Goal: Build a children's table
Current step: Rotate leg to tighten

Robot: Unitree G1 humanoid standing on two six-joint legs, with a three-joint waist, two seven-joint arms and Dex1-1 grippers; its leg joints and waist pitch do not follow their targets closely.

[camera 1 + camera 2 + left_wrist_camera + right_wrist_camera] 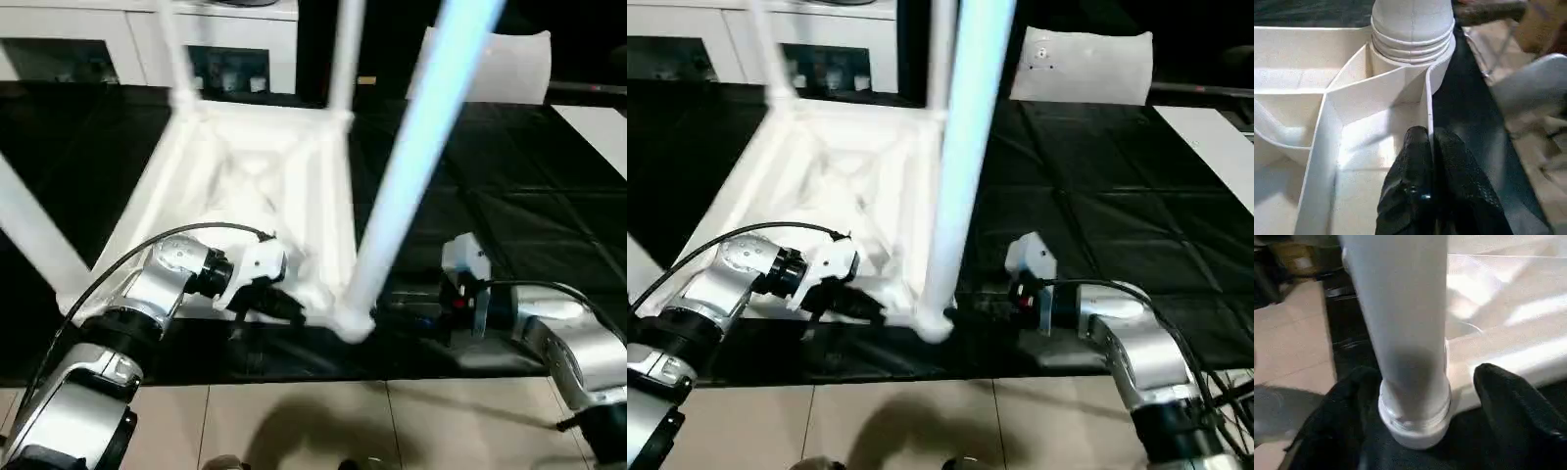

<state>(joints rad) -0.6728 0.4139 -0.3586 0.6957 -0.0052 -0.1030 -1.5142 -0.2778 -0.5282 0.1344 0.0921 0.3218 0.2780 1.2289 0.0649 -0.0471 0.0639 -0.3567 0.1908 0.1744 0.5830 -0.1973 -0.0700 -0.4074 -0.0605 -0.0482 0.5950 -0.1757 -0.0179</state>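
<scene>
The children's table top (255, 186) lies upside down on a black mat, ribbed underside up. White legs stand in its corner sockets; the near right leg (411, 166) rises steeply toward the camera. My left gripper (289, 308) is shut on the near rim (1429, 112), close to that leg's socket (1413, 29). My right gripper (392, 311) reaches in from the right, open, with its fingers (1508, 401) on either side of the leg's base (1410, 411). The right finger stands apart from the leg.
The black mat (509, 196) ends just in front of the table top, with tiled floor (323, 421) beyond its edge. A white cushion-like thing (509, 64) sits at the back right, and white cabinets (98, 44) line the back. Another leg (29, 230) slants up at the left.
</scene>
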